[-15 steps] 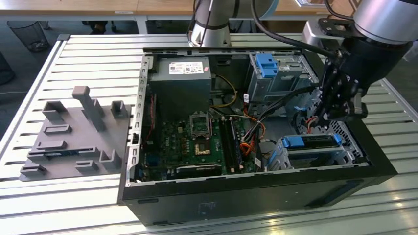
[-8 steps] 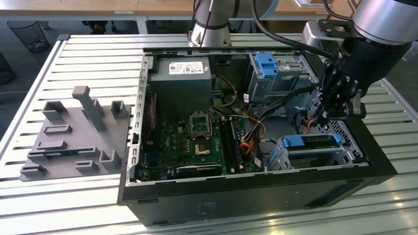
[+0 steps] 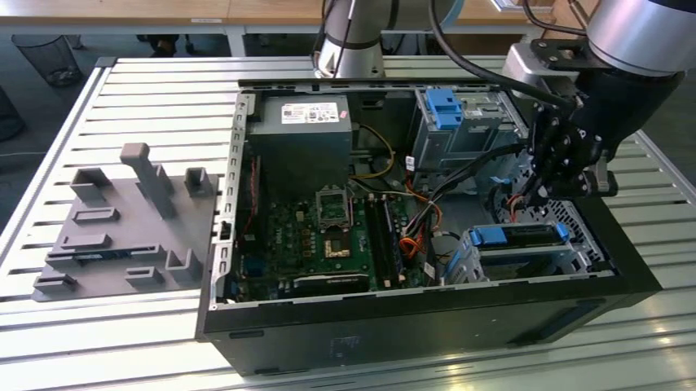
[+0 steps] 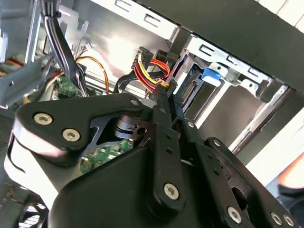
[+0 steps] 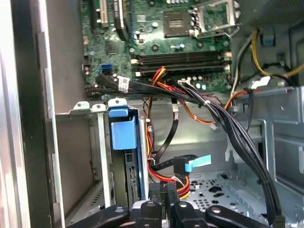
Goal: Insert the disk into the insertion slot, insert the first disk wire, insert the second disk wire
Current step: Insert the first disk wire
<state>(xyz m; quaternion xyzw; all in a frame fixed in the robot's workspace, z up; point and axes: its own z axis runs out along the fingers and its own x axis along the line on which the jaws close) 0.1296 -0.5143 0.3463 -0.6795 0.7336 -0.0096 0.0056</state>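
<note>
While the case lies open on its side on the slatted table, the arm reaches down into it from the exterior view's right. A grey fixture with upright posts sits on the table, right beside the case, toward the exterior view's left. Inside the case, the green board covers the middle of the floor. The tall grey bay with a blue latch stands at the far right corner. Nearer the camera on that side is the low slot. The disk is seated in it, its blue carrier showing along the cage's top edge. The gripper hangs just beside the slot, between it and the bay. Its fingers are drawn narrow, close on the plug end of the red-and-yellow wire next to the disk's rear edge. Whether the plug is already home in the disk I cannot tell. A black cable with a blue end lies loose near the gripper, apart from the disk.
</note>
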